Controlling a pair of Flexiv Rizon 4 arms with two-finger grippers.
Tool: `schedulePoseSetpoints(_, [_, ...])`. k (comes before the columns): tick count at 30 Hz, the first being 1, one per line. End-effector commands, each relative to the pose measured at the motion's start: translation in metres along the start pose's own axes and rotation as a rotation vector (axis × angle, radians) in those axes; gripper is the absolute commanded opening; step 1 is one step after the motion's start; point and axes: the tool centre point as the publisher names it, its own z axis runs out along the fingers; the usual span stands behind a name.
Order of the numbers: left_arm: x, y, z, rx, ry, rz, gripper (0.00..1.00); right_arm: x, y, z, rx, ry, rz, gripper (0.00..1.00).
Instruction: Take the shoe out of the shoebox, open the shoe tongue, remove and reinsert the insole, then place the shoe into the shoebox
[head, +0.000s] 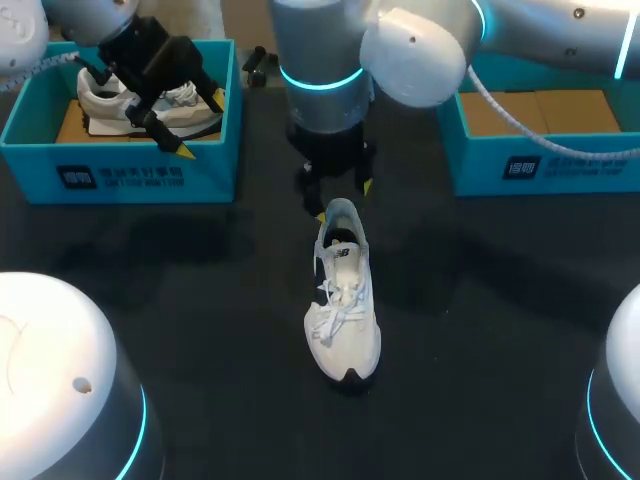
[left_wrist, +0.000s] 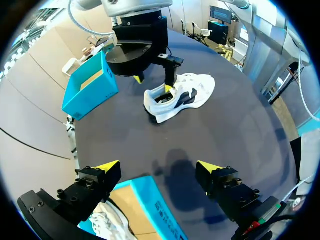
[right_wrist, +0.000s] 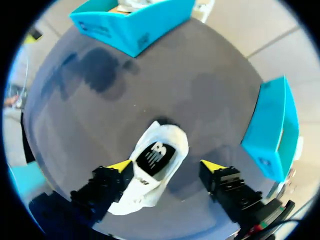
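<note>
A white shoe (head: 345, 300) with a black heel lining lies on the dark table, toe toward me; it also shows as the shoe (left_wrist: 180, 95) and the shoe (right_wrist: 150, 170). My right gripper (head: 342, 200) hangs just over its heel, open, the fingers standing apart on either side of the heel without touching it; this right gripper (right_wrist: 166, 165) is also visible as the gripper (left_wrist: 154, 84). My left gripper (head: 200, 125) is open above the left blue shoebox (head: 120, 175), which holds a second white shoe (head: 110, 100). From its own wrist, the left gripper (left_wrist: 159, 167) is over that box (left_wrist: 155, 205).
A second blue shoebox (head: 540, 165) with a bare cardboard floor stands at the back right, seen too as the box (left_wrist: 90, 90) and the box (right_wrist: 272, 125). Two white robot bases (head: 50, 380) flank the near table edge.
</note>
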Motion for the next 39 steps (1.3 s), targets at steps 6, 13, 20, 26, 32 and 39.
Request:
schedulePoseSetpoints(6, [0.0,0.0,0.0,-0.002,0.001,0.001,1.0,0.001,-0.004,-0.01,-0.108,-0.069,0.003,1.0])
schedulePoseSetpoints(13, [0.0,0.0,0.0,-0.002,0.001,0.001,1.0,0.001,-0.004,-0.01,-0.108,-0.069,0.003,1.0])
schedulePoseSetpoints(20, [0.0,0.0,0.0,-0.002,0.001,0.001,1.0,-0.003,-0.009,0.003,-0.068,-0.101,-0.268,1.0])
schedulePoseSetpoints(26, [0.0,0.0,0.0,-0.002,0.001,0.001,1.0,-0.014,0.002,0.007,-0.068,-0.115,-0.47,1.0])
schedulePoseSetpoints(32, [0.0,0.0,0.0,-0.002,0.001,0.001,1.0,-0.021,0.018,0.02,-0.09,-0.136,-0.628,1.0])
schedulePoseSetpoints(39, [0.0,0.0,0.0,-0.002,0.001,0.001,1.0,-0.028,0.028,0.037,-0.104,-0.149,-0.718,1.0])
